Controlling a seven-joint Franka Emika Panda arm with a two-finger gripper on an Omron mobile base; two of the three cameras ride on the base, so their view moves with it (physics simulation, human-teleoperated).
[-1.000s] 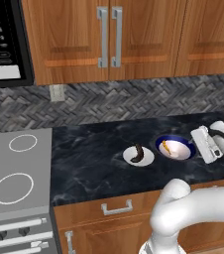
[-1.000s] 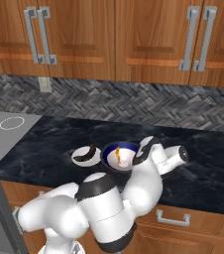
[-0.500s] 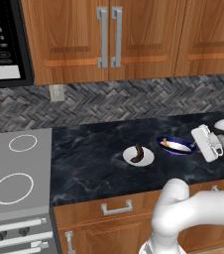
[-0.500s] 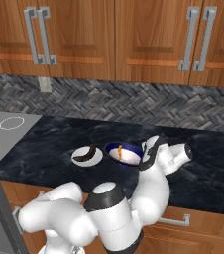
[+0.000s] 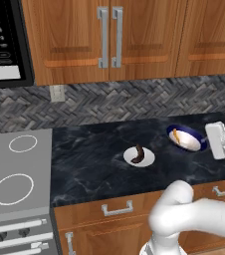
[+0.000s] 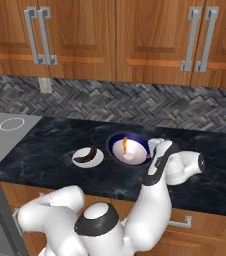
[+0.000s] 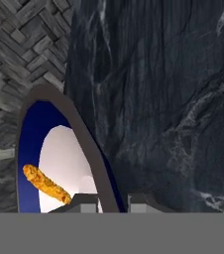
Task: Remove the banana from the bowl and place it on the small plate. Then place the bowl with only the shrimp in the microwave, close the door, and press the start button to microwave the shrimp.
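Hand view shows my gripper (image 7: 113, 199) clamped on the near rim of the bowl (image 7: 91, 154), one finger inside and one outside, with the shrimp (image 7: 45, 184) lying on the white inside. From the right base view, my gripper (image 6: 152, 161) holds the bowl (image 6: 116, 142) at its right edge, tilted above the dark counter (image 6: 45, 145). Just left of it sits the small plate (image 6: 80, 161) with the dark banana (image 6: 86, 154) on it.
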